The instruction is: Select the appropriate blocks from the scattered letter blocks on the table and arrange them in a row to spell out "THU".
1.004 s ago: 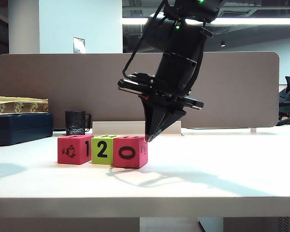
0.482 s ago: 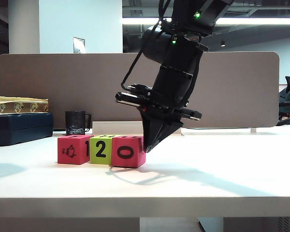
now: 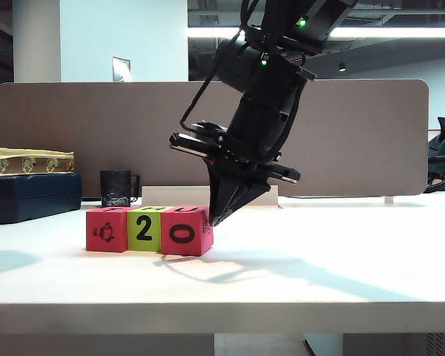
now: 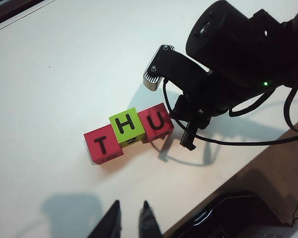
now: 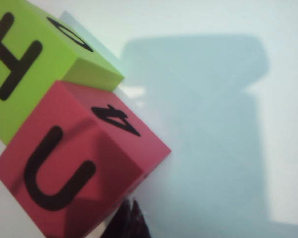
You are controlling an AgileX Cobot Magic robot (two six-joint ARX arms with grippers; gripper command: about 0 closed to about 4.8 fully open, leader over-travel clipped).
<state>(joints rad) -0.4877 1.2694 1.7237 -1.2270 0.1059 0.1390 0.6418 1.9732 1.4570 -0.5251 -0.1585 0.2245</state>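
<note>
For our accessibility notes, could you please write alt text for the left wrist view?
Three blocks spell THU in a row on the white table. The shut right gripper touches the U block; the left gripper hovers nearby.

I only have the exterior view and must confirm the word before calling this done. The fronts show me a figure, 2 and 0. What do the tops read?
Observer: In the left wrist view the tops read T, H, U: the red T block, the green H block and the red U block.
Operator: Is the row straight?
Observer: Nearly. The H block sits slightly out of line, but all three touch.
Operator: Is the right claw gripping the U block?
Observer: No. The right claw is shut, its tips at that block's outer side.
Operator: And the left claw?
Observer: The left claw hangs well away from the row, slightly open and holding nothing.
</note>
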